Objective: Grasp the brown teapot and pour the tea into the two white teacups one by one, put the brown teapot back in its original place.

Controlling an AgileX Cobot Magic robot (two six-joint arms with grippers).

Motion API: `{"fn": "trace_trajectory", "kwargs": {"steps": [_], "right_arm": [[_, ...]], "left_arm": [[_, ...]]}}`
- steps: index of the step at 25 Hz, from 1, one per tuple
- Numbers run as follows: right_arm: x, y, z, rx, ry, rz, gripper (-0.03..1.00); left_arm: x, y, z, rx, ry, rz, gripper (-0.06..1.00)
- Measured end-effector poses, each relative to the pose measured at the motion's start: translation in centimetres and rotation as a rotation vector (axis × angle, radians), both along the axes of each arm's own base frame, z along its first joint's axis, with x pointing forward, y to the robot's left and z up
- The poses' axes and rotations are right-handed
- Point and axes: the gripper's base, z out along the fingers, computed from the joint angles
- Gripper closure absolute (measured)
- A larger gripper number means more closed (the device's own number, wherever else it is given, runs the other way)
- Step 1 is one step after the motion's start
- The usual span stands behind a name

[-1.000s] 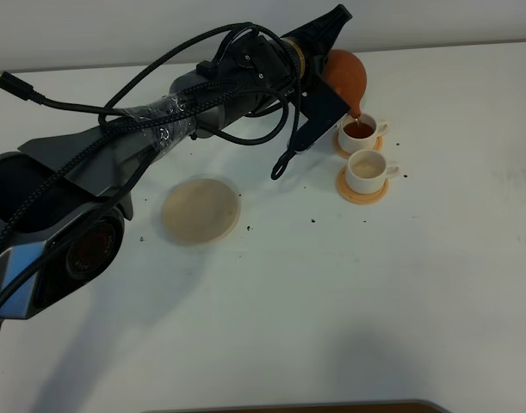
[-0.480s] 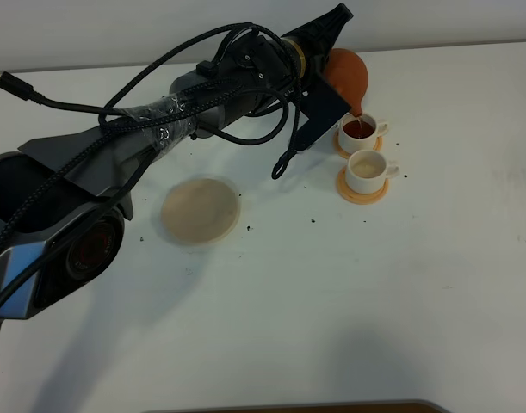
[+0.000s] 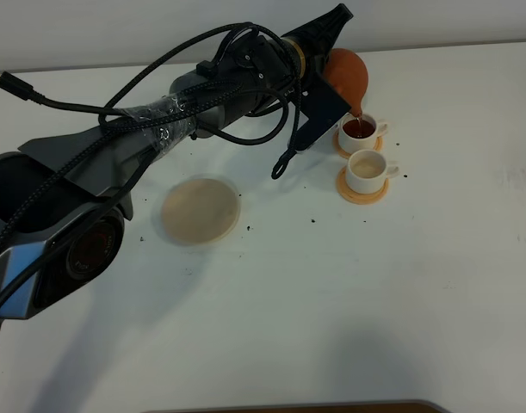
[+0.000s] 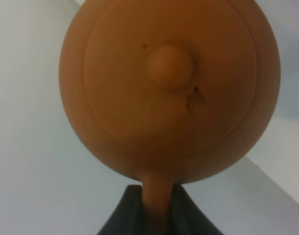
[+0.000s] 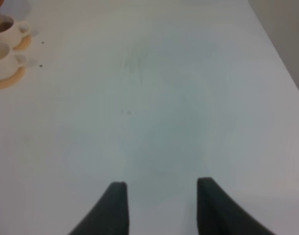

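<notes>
The left gripper (image 4: 156, 197) is closed on the loop handle of the brown teapot (image 3: 347, 73); in the left wrist view the dark fingers (image 4: 122, 215) clamp the handle from both sides, with the lid and its knob facing the camera. The teapot is held off the table (image 3: 374, 301), tipped forward, with its spout directly above the far teacup (image 3: 360, 129). That cup holds dark red-brown liquid close to its rim. The near teacup (image 3: 366, 168), just beside it, shows a pale interior and appears unfilled. Each cup stands on its own orange-tan coaster (image 3: 362, 196). The pale beige disc (image 3: 200, 210), the teapot's original place, lies bare and well apart from the cups, under the left arm. The right gripper (image 5: 161, 188) has its jaws spread with nothing between them and hangs over bare table, away from the cups. Judged from this layout, the step in hand is the first pour, and it is at or near completion. The next move calls for levelling the teapot enough to stop the flow, then shifting the spout the short way to the near teacup before tipping again. Since the two cups sit so close together, the transfer should be small and controlled to avoid dripping between them or knocking the full cup.
</notes>
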Motion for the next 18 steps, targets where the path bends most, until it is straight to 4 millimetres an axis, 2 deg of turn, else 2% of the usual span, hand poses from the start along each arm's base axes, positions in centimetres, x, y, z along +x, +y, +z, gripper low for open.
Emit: {"fn": "trace_trajectory", "kwargs": {"steps": [8,18], "right_arm": [[0.0,0.0,0.0,0.0,0.0,0.0,0.6],[0.0,0.0,0.0,0.0,0.0,0.0,0.6]], "left_arm": [[-0.01,0.16,-0.15,-0.01,0.025,0.029,0.8],[-0.07,0.68,-0.58,-0.107,0.13,0.163,0.8]]}}
